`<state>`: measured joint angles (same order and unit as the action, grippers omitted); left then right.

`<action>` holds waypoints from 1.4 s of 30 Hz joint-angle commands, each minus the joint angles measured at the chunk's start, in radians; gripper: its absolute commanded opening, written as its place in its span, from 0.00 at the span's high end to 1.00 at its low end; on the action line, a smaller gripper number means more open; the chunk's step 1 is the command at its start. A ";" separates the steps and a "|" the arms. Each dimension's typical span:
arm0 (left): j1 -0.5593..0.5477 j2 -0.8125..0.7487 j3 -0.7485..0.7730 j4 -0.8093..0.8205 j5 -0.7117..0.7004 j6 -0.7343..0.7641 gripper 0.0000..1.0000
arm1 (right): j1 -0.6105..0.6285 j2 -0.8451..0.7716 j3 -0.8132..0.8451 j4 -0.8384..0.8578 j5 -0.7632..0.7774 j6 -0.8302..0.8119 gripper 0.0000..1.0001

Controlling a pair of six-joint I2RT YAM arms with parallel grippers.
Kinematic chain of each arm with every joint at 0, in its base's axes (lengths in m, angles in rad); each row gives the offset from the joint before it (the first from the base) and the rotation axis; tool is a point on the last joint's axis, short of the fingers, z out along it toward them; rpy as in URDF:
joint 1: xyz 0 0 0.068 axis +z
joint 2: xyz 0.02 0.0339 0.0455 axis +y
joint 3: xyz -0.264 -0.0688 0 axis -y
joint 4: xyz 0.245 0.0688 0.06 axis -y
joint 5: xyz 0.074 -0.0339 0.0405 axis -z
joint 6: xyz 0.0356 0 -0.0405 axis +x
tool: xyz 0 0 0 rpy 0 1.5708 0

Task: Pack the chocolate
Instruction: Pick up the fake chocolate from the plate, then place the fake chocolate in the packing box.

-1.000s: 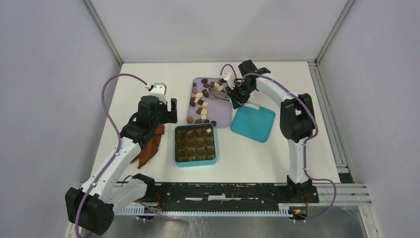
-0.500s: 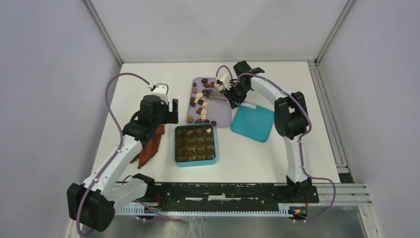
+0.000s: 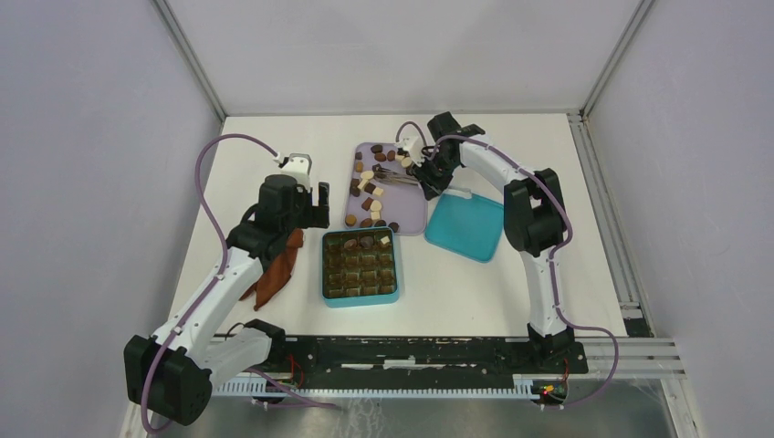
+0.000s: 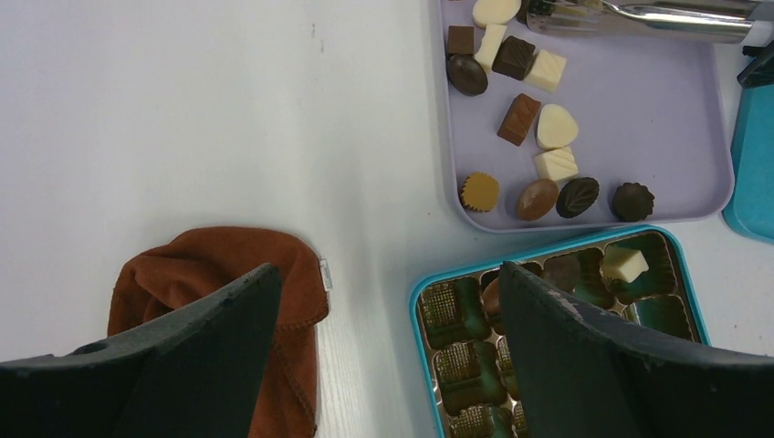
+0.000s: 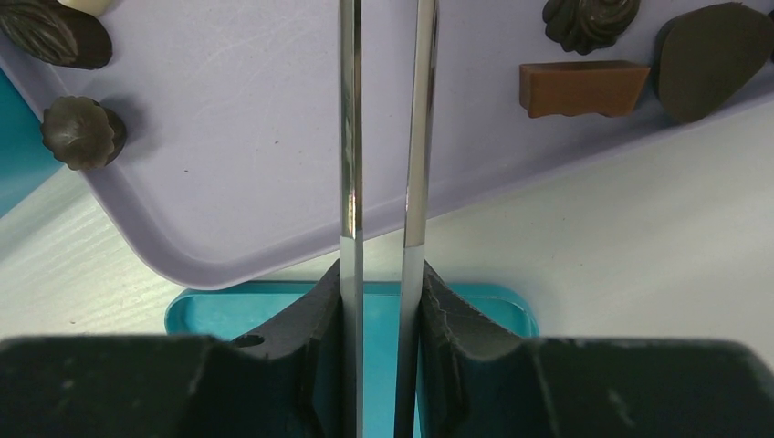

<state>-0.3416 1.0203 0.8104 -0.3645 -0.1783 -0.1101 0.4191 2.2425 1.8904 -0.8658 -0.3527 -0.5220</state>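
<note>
Your right claw (image 5: 383,283) is pinched on the tongs (image 5: 350,137) to pick chocolate (image 4: 555,126) off the tray (image 4: 639,109), where most of it sits loose, while your left claw (image 4: 388,292) hangs wide open by the box (image 4: 548,245).

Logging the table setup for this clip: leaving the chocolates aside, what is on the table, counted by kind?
lavender tray: 1
teal box: 1
teal lid: 1
reddish-brown cloth: 1
metal tongs: 1
Total: 5
</note>
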 commanded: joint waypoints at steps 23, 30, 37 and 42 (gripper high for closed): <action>0.005 -0.107 0.004 0.047 -0.096 0.032 0.07 | -0.008 -0.451 -0.399 0.129 -0.211 -0.036 0.88; 0.006 -0.116 -0.001 0.049 -0.127 0.029 0.07 | 0.052 -0.540 -0.498 0.147 -0.290 -0.065 0.88; 0.006 -0.116 -0.001 0.047 -0.170 0.028 0.08 | 0.154 -0.542 -0.508 0.138 -0.301 -0.085 0.88; 0.007 -0.127 -0.006 0.051 -0.208 0.026 0.08 | 0.214 -0.500 -0.477 0.118 -0.283 -0.093 0.88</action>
<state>-0.3416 0.9169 0.8104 -0.3569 -0.3313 -0.1101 0.6044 1.7332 1.3773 -0.7616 -0.6144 -0.5903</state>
